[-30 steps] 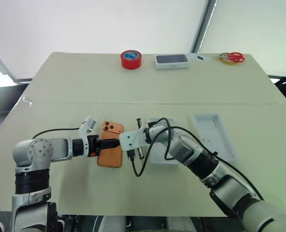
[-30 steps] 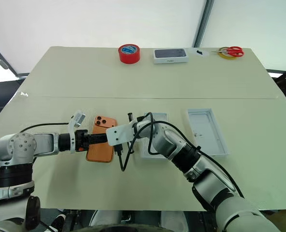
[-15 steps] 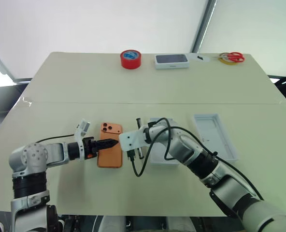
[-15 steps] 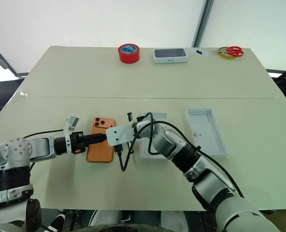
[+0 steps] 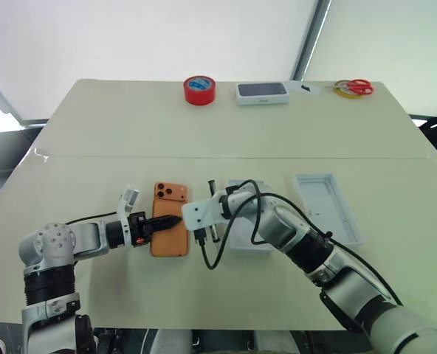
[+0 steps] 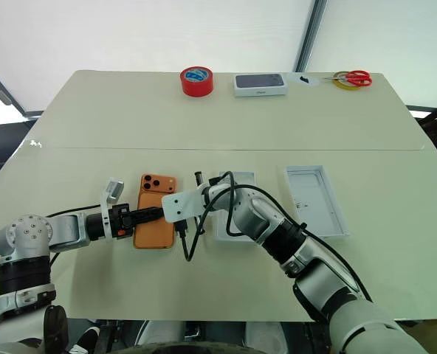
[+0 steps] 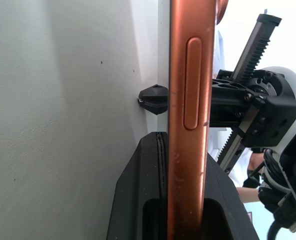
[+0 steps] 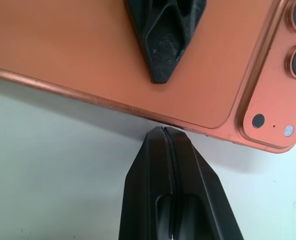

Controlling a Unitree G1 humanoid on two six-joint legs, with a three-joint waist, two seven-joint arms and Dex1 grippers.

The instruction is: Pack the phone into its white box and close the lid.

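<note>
Left eye view had the phone [image 5: 170,228] held back-up just off the table [image 5: 226,125], camera cluster at its far end, and everything else placed off it. Left gripper [image 5: 176,220] reached in from the phone's left side, one black finger across the orange back. Left wrist view caught the phone's edge [image 7: 188,125] squeezed between the two fingers [image 7: 138,200], one under it against the table and one above, so that gripper was clamped on the phone. Right gripper [image 8: 164,131] sat just at the phone's right edge; right wrist view showed its two fingers pressed together with no gap, tips meeting the long orange rim [image 8: 113,50] and holding nothing, while the other arm's fingertip [image 8: 160,40] rested on the phone's back. White box [image 5: 248,221] lay just right of the phone, past the right gripper's white housing, largely covered by that arm and its black cable. Further right of the phone, well apart, sat a shallow white tray [image 5: 329,206] with its open side up; whether it was the lid I couldn't tell. Far beyond the phone, along the table's back edge, stood a red tape roll [image 5: 200,90], a white box with a dark face [image 5: 263,92], and red-handled scissors [image 5: 359,87] beside a yellowish tape ring [image 5: 342,90].
</note>
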